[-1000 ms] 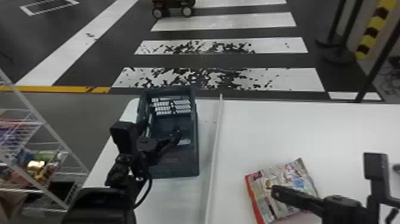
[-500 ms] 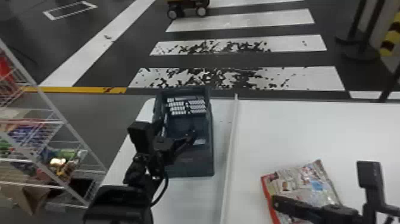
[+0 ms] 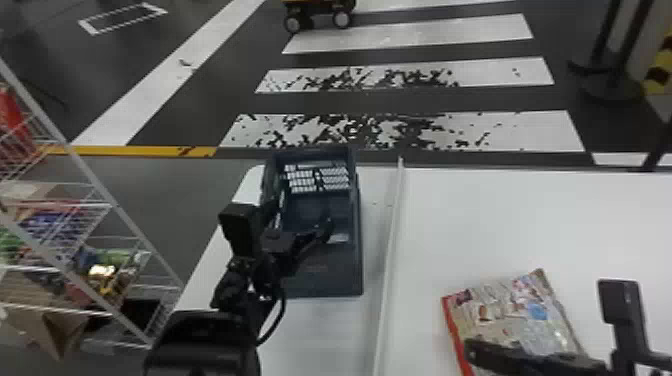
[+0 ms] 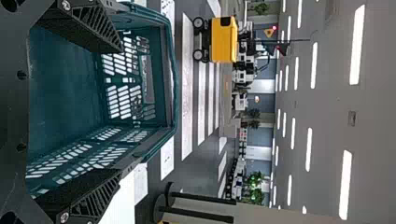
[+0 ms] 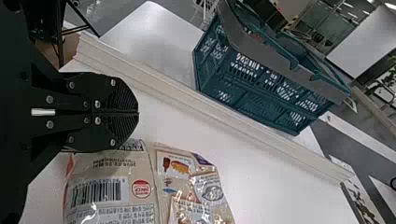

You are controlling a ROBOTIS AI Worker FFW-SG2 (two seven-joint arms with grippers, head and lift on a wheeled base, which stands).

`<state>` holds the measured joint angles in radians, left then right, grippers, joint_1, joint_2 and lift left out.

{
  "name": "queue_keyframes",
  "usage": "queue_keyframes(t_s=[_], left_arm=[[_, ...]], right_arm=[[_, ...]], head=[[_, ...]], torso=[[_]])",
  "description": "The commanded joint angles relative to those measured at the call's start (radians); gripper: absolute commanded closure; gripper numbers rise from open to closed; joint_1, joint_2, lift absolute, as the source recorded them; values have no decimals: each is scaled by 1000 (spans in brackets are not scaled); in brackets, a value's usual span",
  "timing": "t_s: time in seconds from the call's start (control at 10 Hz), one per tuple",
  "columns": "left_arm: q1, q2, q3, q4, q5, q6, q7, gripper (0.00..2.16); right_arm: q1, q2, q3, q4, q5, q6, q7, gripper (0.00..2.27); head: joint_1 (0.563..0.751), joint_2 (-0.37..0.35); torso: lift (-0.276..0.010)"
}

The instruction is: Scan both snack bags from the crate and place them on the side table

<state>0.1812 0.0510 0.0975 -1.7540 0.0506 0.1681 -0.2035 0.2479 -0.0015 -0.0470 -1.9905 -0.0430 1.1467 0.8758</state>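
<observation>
The dark teal crate (image 3: 312, 287) stands on the left part of the white table, and my left gripper (image 3: 301, 218) is over it. In the left wrist view my left gripper (image 4: 117, 111) is open, its fingers wide apart in front of the crate's inside (image 4: 65, 88). One snack bag (image 3: 505, 320) with a red edge lies flat on the table, right of the white divider strip. My right gripper (image 3: 470, 350) is just above that bag. The right wrist view shows my right gripper (image 5: 138, 113) shut, its tips together, beside the printed snack bag (image 5: 140, 186).
A raised white strip (image 3: 387, 260) runs between crate and bag across the table (image 3: 525, 215). A wire rack with packaged goods (image 3: 55, 225) stands on the left. Beyond the table are a striped crossing, a wheeled cart (image 3: 320, 7) and black posts at the right.
Table, crate and bag have shifted right in the head view. My right gripper has moved left and nearer relative to the bag; my left gripper keeps its place over the crate.
</observation>
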Motion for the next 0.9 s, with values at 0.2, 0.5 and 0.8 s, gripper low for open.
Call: queue_keyframes(t_s=[0.2, 0.5, 0.8], left_arm=[[0, 4, -1, 1, 3, 0, 1, 87], [0, 4, -2, 1, 5, 0, 0, 87], [0, 4, -1, 1, 6, 0, 0, 87]], right_arm=[[-9, 2, -40, 4, 54, 12, 6, 2223], [-35, 2, -90, 22, 110, 12, 23, 2223], [-59, 2, -128, 48, 141, 3, 28, 2223]], head=[[695, 206], [695, 173], [695, 130]], torso=[[-98], [-98], [-98]])
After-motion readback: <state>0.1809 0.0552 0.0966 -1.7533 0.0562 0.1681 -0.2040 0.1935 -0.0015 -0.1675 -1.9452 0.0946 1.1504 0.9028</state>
